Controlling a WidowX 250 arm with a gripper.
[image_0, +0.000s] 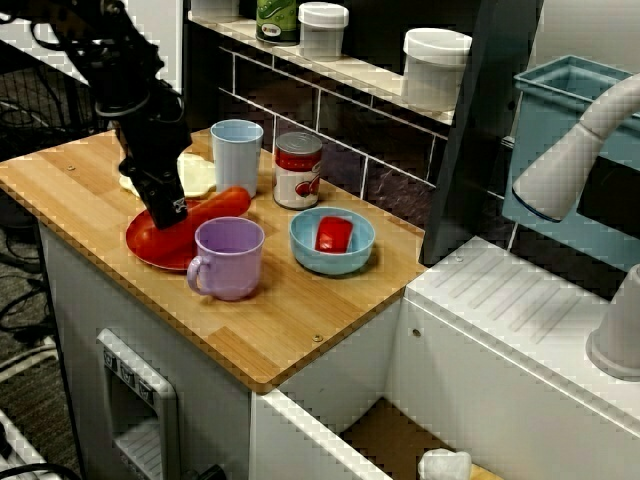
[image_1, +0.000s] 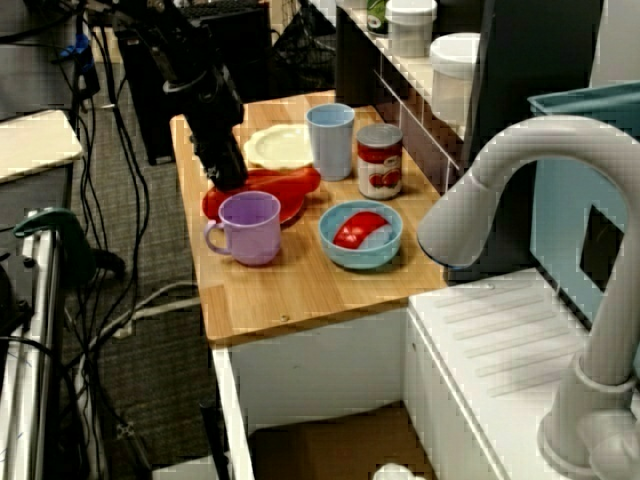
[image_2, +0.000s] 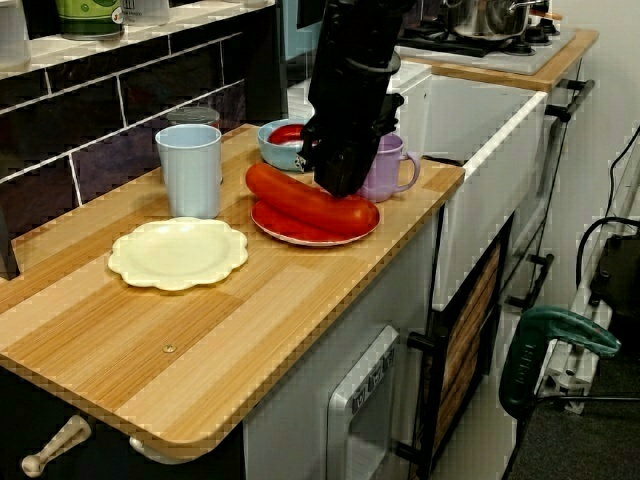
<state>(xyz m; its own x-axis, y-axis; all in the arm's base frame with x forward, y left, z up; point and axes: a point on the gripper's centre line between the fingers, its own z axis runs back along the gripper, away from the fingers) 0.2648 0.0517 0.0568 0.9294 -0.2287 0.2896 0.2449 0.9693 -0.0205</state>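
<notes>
1. The wooden table (image_0: 300, 320) carries all the dishes, which are spread from near the tiled wall to near its front edge.
2. The black arm (image_0: 140, 90) reaches down from the upper left in the view facing the tiled wall.
3. A cream plate (image_2: 178, 252) with a wavy rim lies flat, just beside the blue cup and near the red plate.
4. The red plate (image_0: 150, 245) sits near the table's front edge, just beside the purple mug.
5. A long red sausage (image_0: 215, 208) lies across the red plate, one end sticking out past the rim toward the blue cup.
6. A blue bowl (image_0: 330, 265) stands just beside the mug, in front of the can.
7. The purple mug (image_0: 230, 258) stands upright, handle toward the table's front edge.
8. The blue cup (image_0: 237, 155) stands upright, next to the can (image_0: 297, 170).
9. The claw (image_0: 168, 215) is down on the sausage, at the end lying over the plate. Whether it clenches the sausage or merely touches it, I cannot tell: its fingers cannot be made out in any view.
10. A small red piece (image_0: 334, 235) lies inside the bowl.
</notes>
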